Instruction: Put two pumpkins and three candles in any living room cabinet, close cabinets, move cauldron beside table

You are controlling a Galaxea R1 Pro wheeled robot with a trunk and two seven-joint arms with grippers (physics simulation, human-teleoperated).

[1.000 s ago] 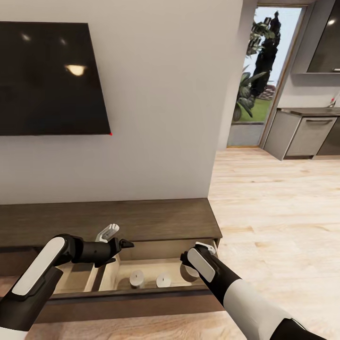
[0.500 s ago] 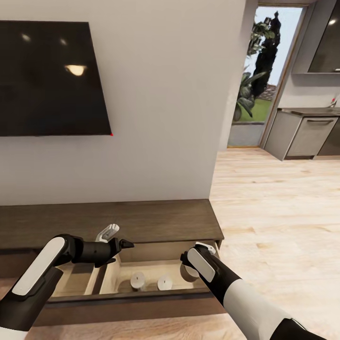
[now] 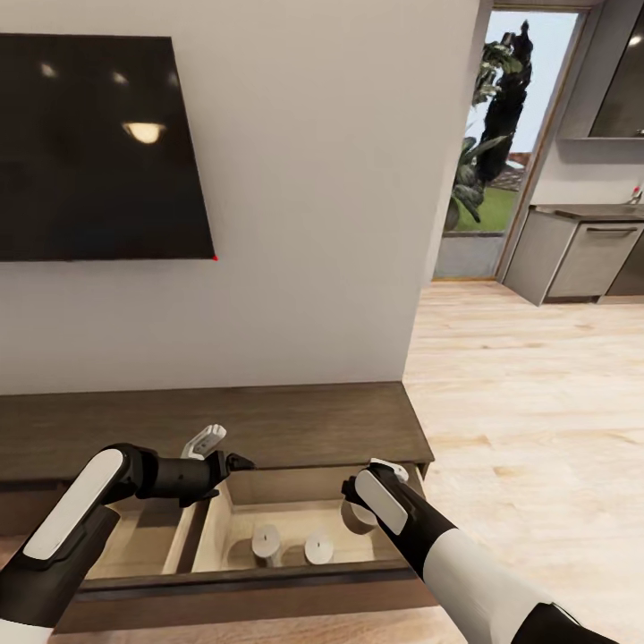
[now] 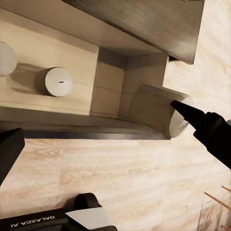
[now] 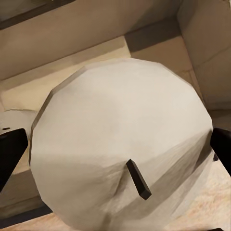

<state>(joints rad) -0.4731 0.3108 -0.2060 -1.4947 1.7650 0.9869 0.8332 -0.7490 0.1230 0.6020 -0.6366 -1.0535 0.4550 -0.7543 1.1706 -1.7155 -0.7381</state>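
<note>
A: Status of candle in right gripper?
B: Third candle [image 5: 122, 144] clamped between the two dark fingers [image 5: 9, 156] of right gripper [image 3: 365, 512]. Flat pale top and dark wick turned toward the wrist camera. Held tilted above the right end of the open drawer [image 3: 295, 572], not resting on its floor, as seen in left wrist view [image 4: 156, 113].

A: Other candles?
B: Two candles upright on the drawer floor, side by side, just apart: one [image 3: 266, 541] to the left, one [image 3: 317, 547] to the right. Both left of the held candle. In left wrist view, one in full [image 4: 58, 82], the other cut by the frame edge [image 4: 5, 58].

A: Left gripper?
B: Left gripper [image 3: 234, 463] hovering over the drawer divider [image 3: 192, 537], near the front edge of the cabinet top. Fingers spread apart, nothing between them; dark fingertip [image 4: 192, 115] seen against the floor in its wrist view.

A: Cabinet condition?
B: Cabinet [image 3: 268, 425]: long, low, dark brown, against the white wall [image 3: 313, 224]. Drawer pulled out, light wood interior, split by the divider into two compartments; all three candles on the right side of it. Left compartment contents: cannot tell.

A: Surroundings?
B: Black screen [image 3: 98, 148] mounted on the wall above the cabinet. Light wooden floor [image 3: 537, 402] to the right. Beyond it, grey kitchen units [image 3: 586, 259] and a doorway with greenery [image 3: 487, 152] outside.
</note>
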